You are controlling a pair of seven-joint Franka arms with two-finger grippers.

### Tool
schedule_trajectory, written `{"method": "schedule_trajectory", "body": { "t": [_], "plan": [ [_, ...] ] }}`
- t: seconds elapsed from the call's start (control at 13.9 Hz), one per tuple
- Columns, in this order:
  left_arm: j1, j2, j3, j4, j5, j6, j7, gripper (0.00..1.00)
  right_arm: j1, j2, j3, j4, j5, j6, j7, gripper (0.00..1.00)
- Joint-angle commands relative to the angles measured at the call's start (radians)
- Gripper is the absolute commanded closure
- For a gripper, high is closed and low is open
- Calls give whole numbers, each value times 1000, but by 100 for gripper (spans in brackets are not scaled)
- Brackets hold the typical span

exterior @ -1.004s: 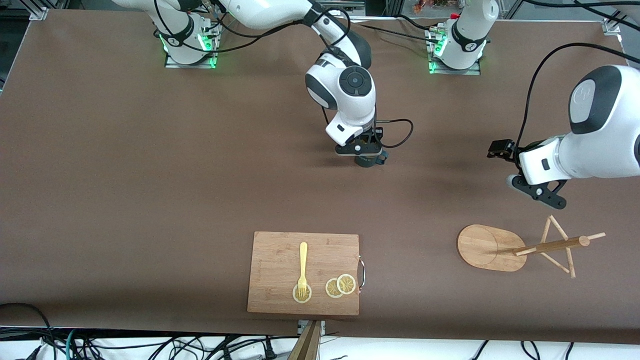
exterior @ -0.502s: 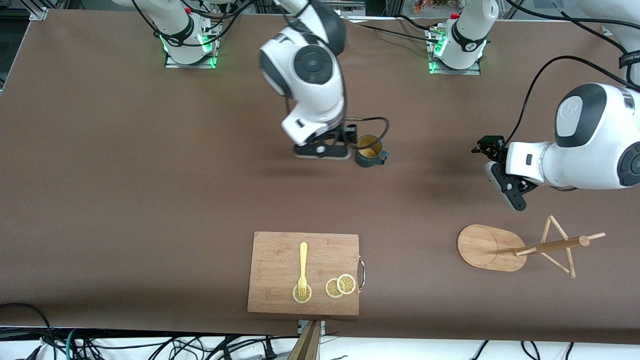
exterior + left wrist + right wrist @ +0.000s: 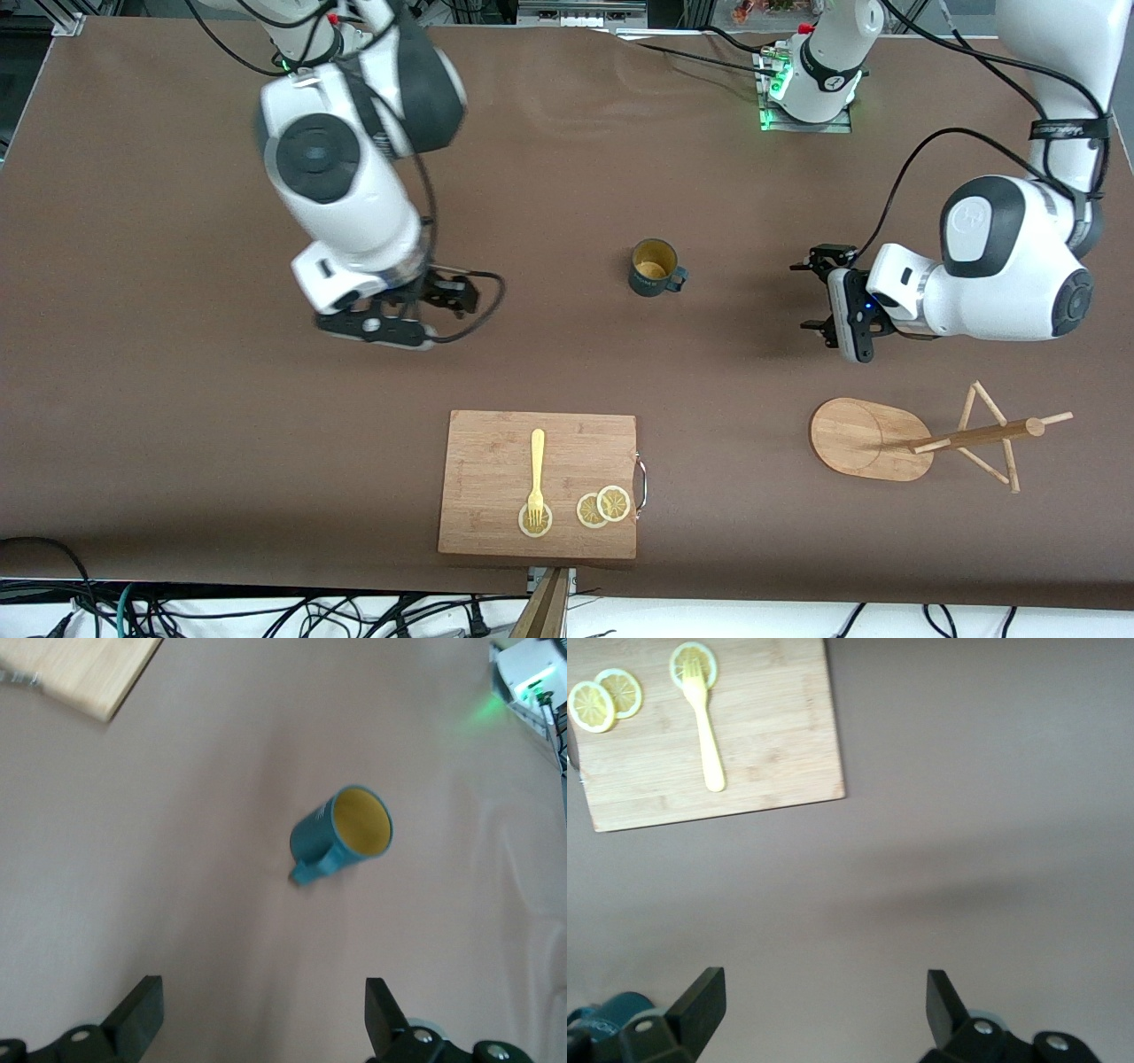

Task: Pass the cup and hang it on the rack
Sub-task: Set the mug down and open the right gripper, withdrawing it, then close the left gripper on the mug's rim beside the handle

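The dark teal cup (image 3: 654,268) stands upright on the brown table, its yellowish inside showing and its handle toward the left arm's end. The left wrist view shows this cup (image 3: 341,835) some way ahead of the left gripper (image 3: 264,1010), which is open and empty. That left gripper (image 3: 811,297) hovers beside the cup, turned toward it. My right gripper (image 3: 379,328) is open and empty over bare table toward the right arm's end. Its wrist view shows the right gripper (image 3: 824,1005) and a sliver of the cup (image 3: 611,1008). The wooden rack (image 3: 886,439) stands nearer the front camera than the cup.
A bamboo cutting board (image 3: 539,483) lies near the table's front edge, carrying a yellow fork (image 3: 537,474) and lemon slices (image 3: 603,507). The right wrist view shows the board (image 3: 744,753). One board corner (image 3: 80,669) shows in the left wrist view.
The right gripper opened, let go of the cup on the table and drew away toward the right arm's end. The left gripper swung round toward the cup and moved closer.
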Motion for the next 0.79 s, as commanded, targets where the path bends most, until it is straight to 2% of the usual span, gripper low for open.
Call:
{"method": "schedule_trajectory", "body": {
  "t": [0.0,0.07,0.22,0.36,0.43,0.57,0.65,0.72],
  "plan": [
    [-13,15,-36,-64,-107,135,263,0,-20,-144,-39,-162,15,-6,-99,0],
    [-16,18,-59,-67,-116,170,323,0,-20,-172,-71,-193,15,-14,-134,0],
    [-12,44,-62,-72,-174,180,399,0,-21,-260,-112,-277,14,-18,-188,0],
    [-13,113,-62,-70,-293,192,584,0,-47,-361,-108,-371,-7,-18,-219,0],
    [-10,145,-62,-72,-365,192,688,0,-108,-421,-76,-420,-21,-21,-265,0],
    [-10,191,-62,-89,-456,194,842,0,-304,-524,82,-515,-93,-18,-380,0],
    [-9,202,-62,-108,-499,189,893,0,-373,-532,140,-531,-104,-18,-401,0],
    [-6,204,-62,-141,-548,179,943,0,-417,-531,171,-531,-113,-18,-414,0]
  ]
}}
